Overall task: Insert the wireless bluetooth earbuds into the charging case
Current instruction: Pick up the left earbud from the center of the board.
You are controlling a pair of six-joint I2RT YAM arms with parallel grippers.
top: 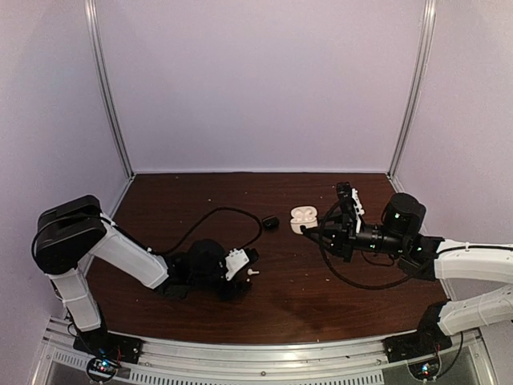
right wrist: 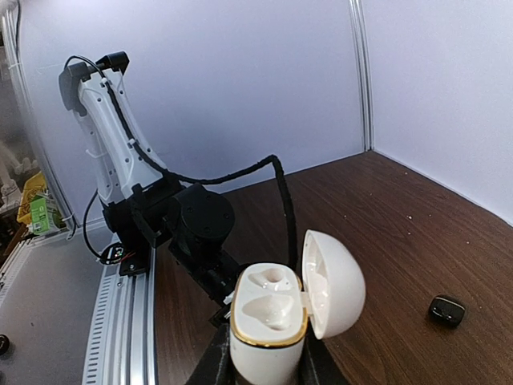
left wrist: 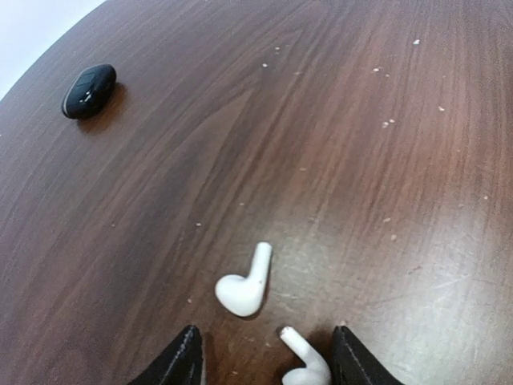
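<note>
**Left gripper astride a white earbud, charging case held open**

The left gripper (left wrist: 266,353) stood half open and gripped nothing, its fingers either side of a white earbud (left wrist: 306,367) whose stem pointed ahead, angled slightly leftward. A second white earbud (left wrist: 244,285) lay just beyond. Both sat left of the charging case (right wrist: 268,313), which the right gripper (right wrist: 266,365) clamped, lid up, wells empty.

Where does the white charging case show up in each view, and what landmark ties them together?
Top external: white charging case right of centre, lid open.
Left wrist: not in it.
Right wrist: white charging case bottom centre, lid hinged open to its right.
Shared landmark: small black case, just left of it from above, upper left in left wrist, lower right in right wrist.
</note>
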